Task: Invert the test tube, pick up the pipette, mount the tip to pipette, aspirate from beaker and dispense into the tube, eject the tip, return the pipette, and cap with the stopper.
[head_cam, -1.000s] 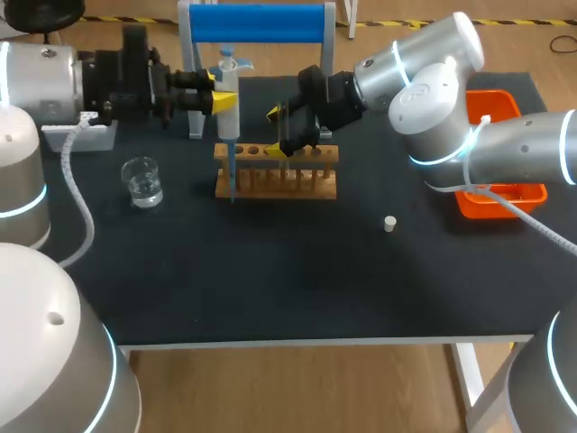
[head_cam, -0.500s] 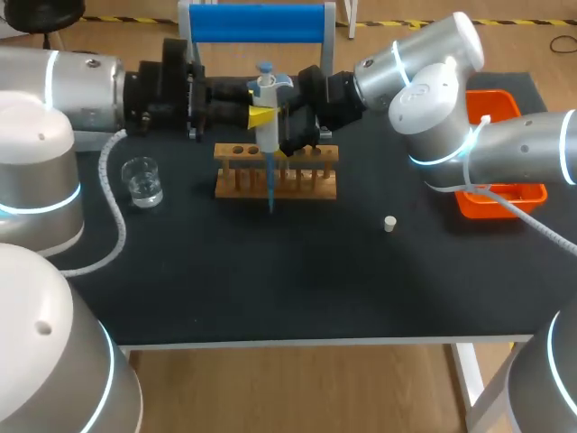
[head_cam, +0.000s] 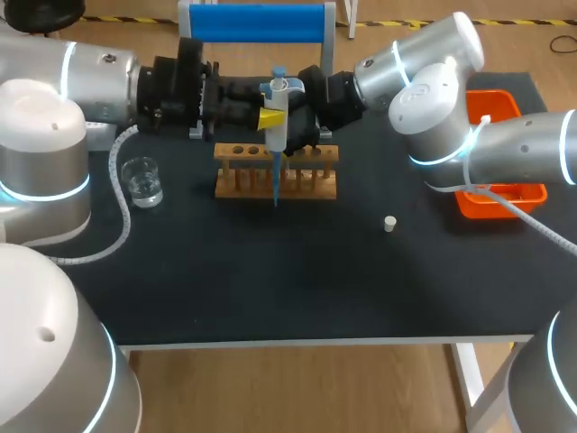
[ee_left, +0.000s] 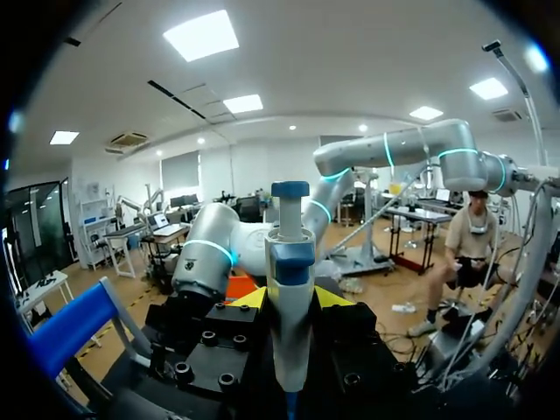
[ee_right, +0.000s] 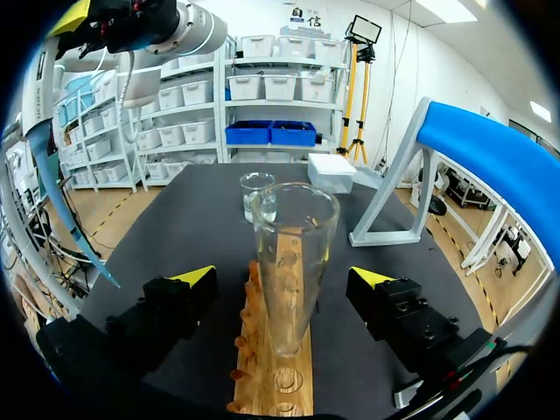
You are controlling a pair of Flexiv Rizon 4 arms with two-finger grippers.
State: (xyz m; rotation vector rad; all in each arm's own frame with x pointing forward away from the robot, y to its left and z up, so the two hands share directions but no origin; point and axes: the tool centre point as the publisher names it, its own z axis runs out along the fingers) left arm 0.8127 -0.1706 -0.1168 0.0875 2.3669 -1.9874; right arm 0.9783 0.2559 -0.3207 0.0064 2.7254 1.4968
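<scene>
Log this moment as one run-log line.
left hand: shut on pipette, tip mounted, not in test tube | right hand: open around test tube upright in rack | stopper: loose on table

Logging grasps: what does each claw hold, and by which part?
Left claw grips the pipette by its body, below the head. Right claw holds nothing; the test tube stands untouched between its open fingers.

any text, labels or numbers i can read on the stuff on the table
None can be read.
pipette: no legible print or numbers.
test tube: clear glass, no marks show.
beaker: any marks are too small to tell.
wooden rack, stopper, orange bin: plain, no text.
</scene>
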